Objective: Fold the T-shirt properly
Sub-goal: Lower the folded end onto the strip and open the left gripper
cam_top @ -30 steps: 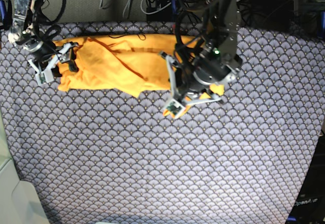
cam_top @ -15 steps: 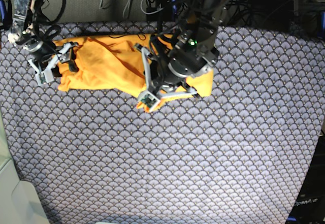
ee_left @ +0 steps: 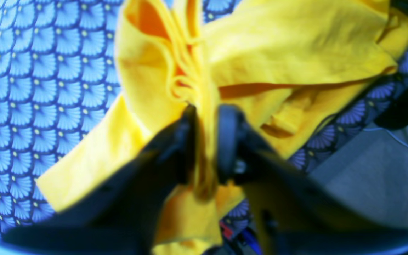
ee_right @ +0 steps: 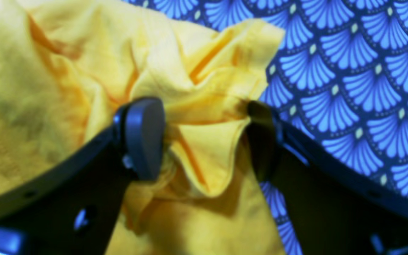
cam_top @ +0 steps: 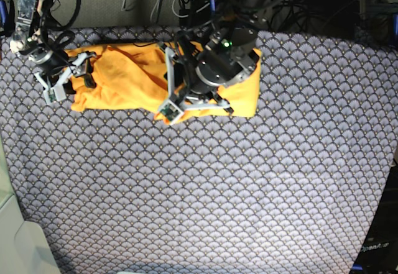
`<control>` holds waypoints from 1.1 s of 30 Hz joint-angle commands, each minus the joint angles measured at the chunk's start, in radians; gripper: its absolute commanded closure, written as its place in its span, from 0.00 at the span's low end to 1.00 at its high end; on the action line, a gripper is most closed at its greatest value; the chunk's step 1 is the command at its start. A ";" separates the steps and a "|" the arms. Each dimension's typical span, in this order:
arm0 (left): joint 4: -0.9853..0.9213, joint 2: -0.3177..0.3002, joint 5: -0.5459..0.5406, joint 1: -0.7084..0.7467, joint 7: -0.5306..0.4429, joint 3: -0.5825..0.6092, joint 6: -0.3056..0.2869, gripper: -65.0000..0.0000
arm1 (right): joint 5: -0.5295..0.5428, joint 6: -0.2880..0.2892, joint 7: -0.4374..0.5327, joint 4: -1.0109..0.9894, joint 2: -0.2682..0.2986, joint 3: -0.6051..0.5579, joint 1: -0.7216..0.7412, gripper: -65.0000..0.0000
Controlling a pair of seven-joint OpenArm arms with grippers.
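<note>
So the blue scallop-patterned cloth (cam_top: 249, 199) covers the desk, with grey floor (ee_left: 367, 184) past its edge. The yellow-orange T-shirt (cam_top: 134, 78) is bunched along the far side, patterned cloth wide open on the near side. Left claw (ee_left: 205, 145) has a gathered fold of shirt between its fingers; right claw (ee_right: 205, 138) stands wide around another bunch. Compared to a second ago, the left arm's moved toward the right one, shirt fold along with it.

Black and grey-metallic arms; small green lights; black cables looping; dark blunt fingers (ee_right: 145, 138) with bluish sheen; screws dotting pale metal plates.
</note>
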 commanded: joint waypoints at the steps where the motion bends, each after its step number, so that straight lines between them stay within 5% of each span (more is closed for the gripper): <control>1: 0.024 0.012 -0.009 0.001 -0.018 0.005 0.004 0.69 | 0.001 0.007 -0.014 0.012 0.010 -0.001 0.000 0.42; 7: 0.033 -0.008 -0.020 0.021 -0.025 0.003 -0.004 0.51 | 0.001 0.007 -0.014 0.012 0.027 -0.001 0.000 0.42; 11: 0.079 -0.020 -0.038 0.020 -0.029 -0.017 0.003 0.50 | 0.001 0.007 -0.014 0.012 0.032 -0.001 0.000 0.42; 21: 0.048 -0.049 -0.041 0.023 -0.031 -0.340 -0.005 0.51 | 0.001 0.007 -0.014 0.012 0.032 -0.001 0.000 0.42; 33: -0.134 -0.135 -0.135 0.072 -0.153 -0.357 0.003 0.51 | 0.002 0.007 -0.077 0.137 0.055 0.009 -0.014 0.41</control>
